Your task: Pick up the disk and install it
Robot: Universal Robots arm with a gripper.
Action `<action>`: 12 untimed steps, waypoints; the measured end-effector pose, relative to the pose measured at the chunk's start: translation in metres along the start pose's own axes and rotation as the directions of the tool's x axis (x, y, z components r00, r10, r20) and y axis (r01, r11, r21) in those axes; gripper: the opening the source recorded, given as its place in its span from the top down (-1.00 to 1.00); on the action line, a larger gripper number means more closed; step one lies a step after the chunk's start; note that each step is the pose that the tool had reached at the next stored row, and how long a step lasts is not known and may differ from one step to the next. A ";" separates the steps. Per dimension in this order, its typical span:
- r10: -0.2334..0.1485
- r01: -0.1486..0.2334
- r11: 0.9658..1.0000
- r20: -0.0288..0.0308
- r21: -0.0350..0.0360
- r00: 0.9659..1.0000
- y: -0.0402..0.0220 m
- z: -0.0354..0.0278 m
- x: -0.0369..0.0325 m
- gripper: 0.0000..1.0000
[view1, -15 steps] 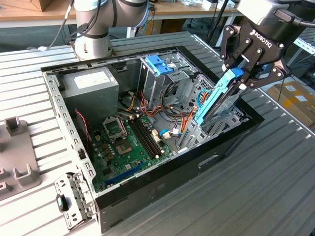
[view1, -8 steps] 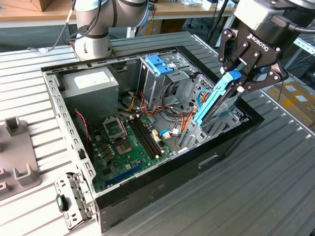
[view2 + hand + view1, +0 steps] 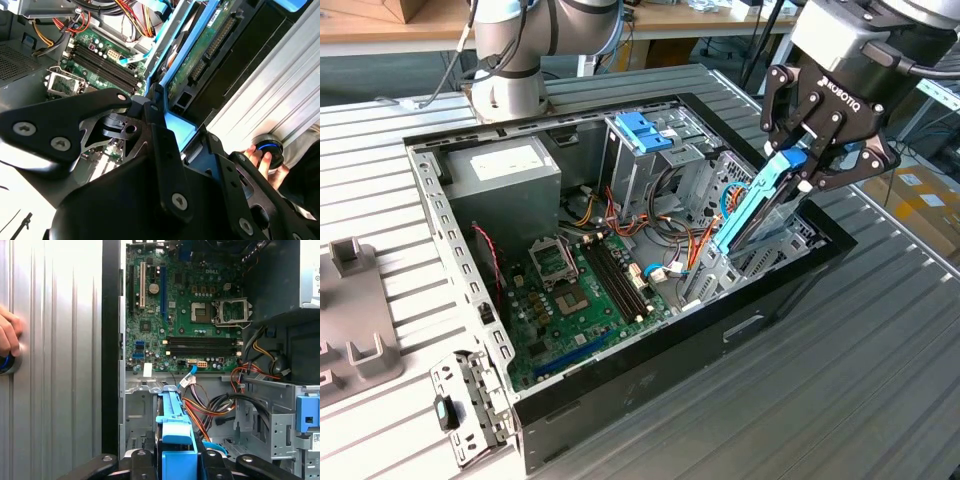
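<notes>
While gripping the disk (image 3: 752, 205) by its blue tab in closed jaws, tilted into a bay of the computer case (image 3: 650, 372), risks snagging orange cables (image 3: 698, 243) or jamming a rail askew.

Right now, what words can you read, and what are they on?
Pincer, shut on the disk: white maker's name, not spelled out here.
Sticker on grey box: too small to read.
Green board: "DELL".

my worktop (image 3: 880, 350) is ribbed grey metal; a wooden desk (image 3: 370, 30) stands behind it, and cardboard boxes (image 3: 920, 200) sit at the exterior view's right.
</notes>
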State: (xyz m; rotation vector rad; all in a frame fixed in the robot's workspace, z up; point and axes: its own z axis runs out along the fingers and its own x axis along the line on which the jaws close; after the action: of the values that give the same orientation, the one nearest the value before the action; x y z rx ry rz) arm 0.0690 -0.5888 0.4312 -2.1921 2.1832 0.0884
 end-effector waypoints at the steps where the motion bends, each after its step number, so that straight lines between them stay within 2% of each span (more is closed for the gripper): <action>1: 0.000 0.000 1.000 0.000 0.000 1.000 0.0000 0.0006 0.0000 0.26; 12: 0.000 0.000 1.000 0.000 0.000 1.000 0.0000 0.0042 0.0003 0.26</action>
State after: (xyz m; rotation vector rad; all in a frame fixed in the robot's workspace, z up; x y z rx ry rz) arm 0.0690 -0.5888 0.4270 -2.1922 2.1832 0.0883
